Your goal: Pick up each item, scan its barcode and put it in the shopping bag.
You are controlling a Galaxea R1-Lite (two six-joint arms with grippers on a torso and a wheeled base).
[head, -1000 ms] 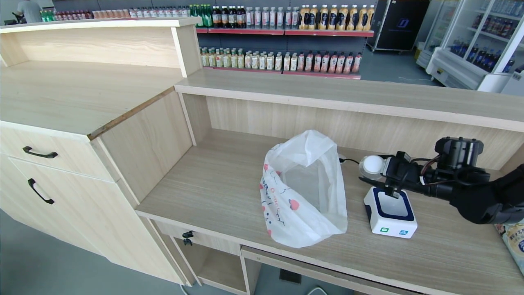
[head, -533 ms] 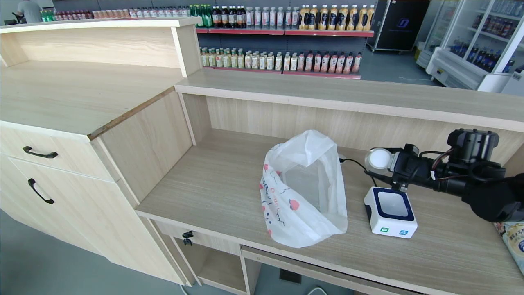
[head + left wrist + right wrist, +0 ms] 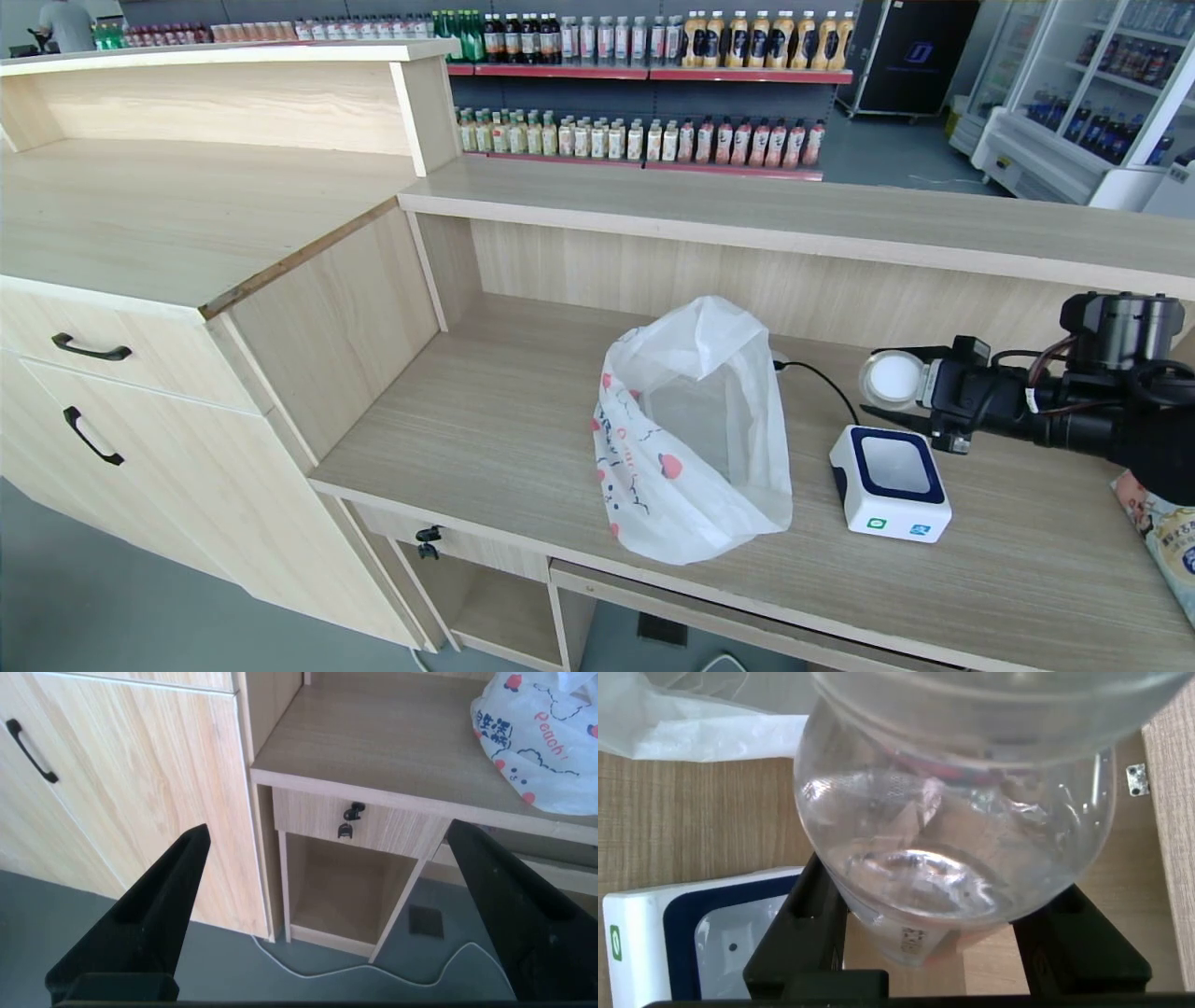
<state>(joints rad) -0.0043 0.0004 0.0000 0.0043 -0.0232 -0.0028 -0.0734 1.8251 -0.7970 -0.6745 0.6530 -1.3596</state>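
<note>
1. Bottle first: your right tool (image 3: 894, 385) is closed on a clear bottle (image 3: 892, 378), with one black finger on each side. In the head view you mostly see its round white end, so the rest is hard to make out.
2. The bottle hangs in the air near the back of the scanner (image 3: 892, 481), to the right of the shopping bag (image 3: 695, 439). It touches neither one.
3. In the right wrist view the bottle's see-through body (image 3: 957, 849) is so close that its top is cut off. The tool's fingers (image 3: 799, 943) peek out on both sides of it.
4. Past the bottle there, you see one corner of the scanner (image 3: 701, 943) and a bit of the bag (image 3: 691, 719). The rest is hidden.
5. The bag stands on the surface (image 3: 504, 420) with its mouth open. The cloudy plastic makes it hard to tell what is inside.
6. Your left tool (image 3: 327, 915) is wide open and holds nothing. It hangs high in front of the surface, facing a drawer (image 3: 350, 821) with a small key.
7. A snack packet (image 3: 1162, 551) lies at the right edge of the surface, cut off by the picture's edge.
8. A black cable (image 3: 822, 378) runs to the scanner, and its far end is hidden behind the bag.
</note>
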